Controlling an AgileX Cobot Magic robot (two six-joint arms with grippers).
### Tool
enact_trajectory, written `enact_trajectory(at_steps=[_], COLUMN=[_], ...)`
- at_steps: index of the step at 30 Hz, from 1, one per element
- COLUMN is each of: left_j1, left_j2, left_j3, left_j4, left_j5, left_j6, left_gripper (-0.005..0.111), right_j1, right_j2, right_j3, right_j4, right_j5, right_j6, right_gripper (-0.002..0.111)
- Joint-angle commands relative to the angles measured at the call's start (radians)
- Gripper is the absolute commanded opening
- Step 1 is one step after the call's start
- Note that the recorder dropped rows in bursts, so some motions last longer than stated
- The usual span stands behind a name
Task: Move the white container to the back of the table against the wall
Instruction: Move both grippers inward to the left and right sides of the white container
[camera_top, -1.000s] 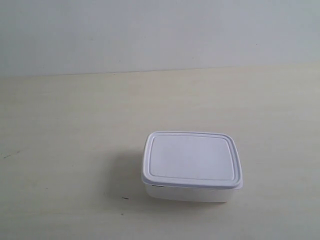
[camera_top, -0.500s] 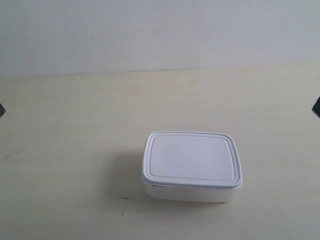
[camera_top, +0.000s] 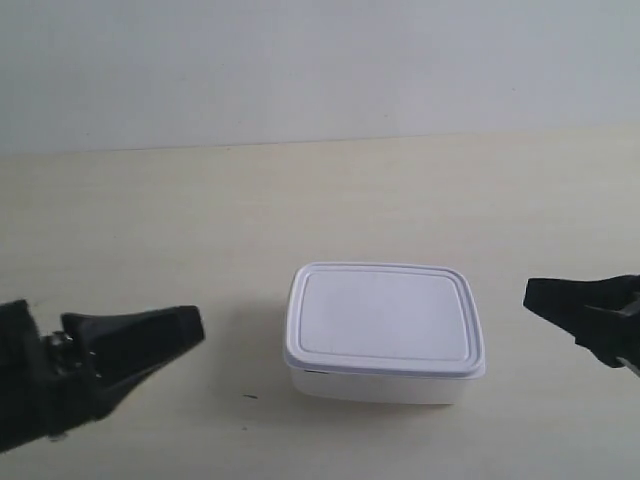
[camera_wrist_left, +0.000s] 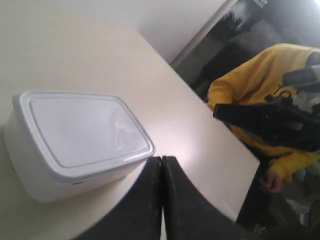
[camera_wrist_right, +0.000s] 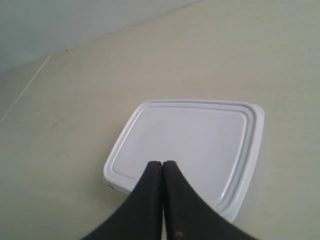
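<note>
Both tools are seen pressed together, with nothing pinched. The left tool (camera_wrist_left: 161, 161) is pointed at the white container (camera_wrist_left: 75, 135) from one side and the right tool (camera_wrist_right: 162, 165) from another; neither is touching it. The white container, closed, is set on the desk (camera_top: 150, 220) between them, well apart from the wall (camera_top: 300, 70) behind.

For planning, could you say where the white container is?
Exterior view: the white container sits on the table, right of centre, well short of the wall.
</note>
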Motion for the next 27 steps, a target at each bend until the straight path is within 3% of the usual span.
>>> enact_trajectory(at_steps=[1,4,6,9,14,17,27], left_j1=[-0.228,-0.306,-0.317,-0.317,-0.319,-0.319,-0.319], left_j2=[0.105,0.166,0.207,0.318,0.467,0.494,0.561], left_j3=[-0.067,-0.106,-0.123,-0.172,-0.275,-0.283,-0.377], left_j4=[-0.239,-0.369,-0.406,-0.366,-0.289,-0.289,-0.161], left_j5=[0.181,0.27,0.301,0.358,0.468,0.442,0.509], left_j6=[0.212,0.336,0.374,0.371,0.359,0.362,0.366], left_gripper=[0.0,0.0,0.0,0.0,0.0,0.0,0.0], right_j1=[0.007,0.065,0.126,0.267,0.411,0.437,0.437], right_j2=[0.023,0.023,0.023,0.03,0.16,0.255,0.432], right_j3=[-0.006,-0.006,-0.006,-0.006,-0.006,-0.011,-0.116], right_j4=[-0.055,-0.057,-0.057,-0.054,-0.051,-0.033,-0.05], right_j5=[-0.031,-0.004,0.03,0.209,0.301,0.374,0.337], right_j6=[-0.006,0.008,0.008,0.036,0.045,0.044,0.0], right_gripper=[0.0,0.0,0.0,0.0,0.0,0.0,0.0])
